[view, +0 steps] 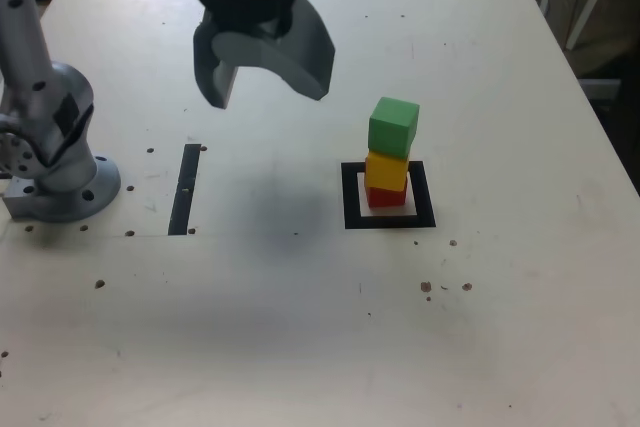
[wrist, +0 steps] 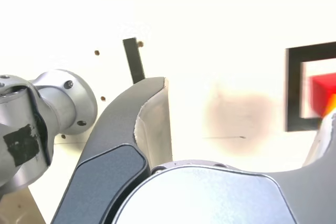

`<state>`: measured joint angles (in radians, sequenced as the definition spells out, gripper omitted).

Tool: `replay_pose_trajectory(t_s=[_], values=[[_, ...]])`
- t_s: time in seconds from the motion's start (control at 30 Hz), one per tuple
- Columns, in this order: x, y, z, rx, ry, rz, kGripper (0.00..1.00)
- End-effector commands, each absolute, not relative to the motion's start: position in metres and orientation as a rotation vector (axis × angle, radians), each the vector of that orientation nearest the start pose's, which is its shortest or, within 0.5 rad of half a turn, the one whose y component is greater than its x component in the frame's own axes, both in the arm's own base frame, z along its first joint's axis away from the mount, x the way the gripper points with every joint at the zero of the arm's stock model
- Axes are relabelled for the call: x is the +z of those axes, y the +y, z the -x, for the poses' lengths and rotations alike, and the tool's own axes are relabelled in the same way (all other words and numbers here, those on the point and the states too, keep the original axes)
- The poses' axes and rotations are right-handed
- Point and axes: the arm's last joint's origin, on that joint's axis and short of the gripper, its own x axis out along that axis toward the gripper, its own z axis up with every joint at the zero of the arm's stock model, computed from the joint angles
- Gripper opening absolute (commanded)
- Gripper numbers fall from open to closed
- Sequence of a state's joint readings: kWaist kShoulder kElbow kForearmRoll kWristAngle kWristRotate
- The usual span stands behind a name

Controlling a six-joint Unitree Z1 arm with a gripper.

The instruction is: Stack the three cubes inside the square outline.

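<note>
Since the green cube [view: 393,127] already tops the yellow cube [view: 386,171] and red cube [view: 384,195] inside the square outline [view: 351,197], the tower looks finished. The gripper [view: 262,75], jaws apart and empty, hangs above the table [view: 300,327], well clear of the stack, which stands below and off to one side of it. Any retreat should go up and away from the stack, because the green cube sits slightly askew.

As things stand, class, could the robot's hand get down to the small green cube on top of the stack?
Probably yes. The hand hangs open and empty above bare table, to the exterior view's left of the small green cube. Nothing stands between them, and the cube's top and sides are exposed.
</note>
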<state>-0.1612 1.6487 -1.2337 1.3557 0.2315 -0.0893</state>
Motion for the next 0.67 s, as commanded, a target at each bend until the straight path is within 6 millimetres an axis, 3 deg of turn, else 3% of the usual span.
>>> replay_pose_trajectory(t_s=[0.0, 0.27, 0.63], values=[[0.29, -0.024, -0.214, 0.133, 1.75, -0.262, 1.0], [0.251, -0.02, -0.182, 0.154, 1.776, -0.201, 1.0], [0.229, -0.021, -0.175, 0.138, 1.799, -0.163, 1.0]])
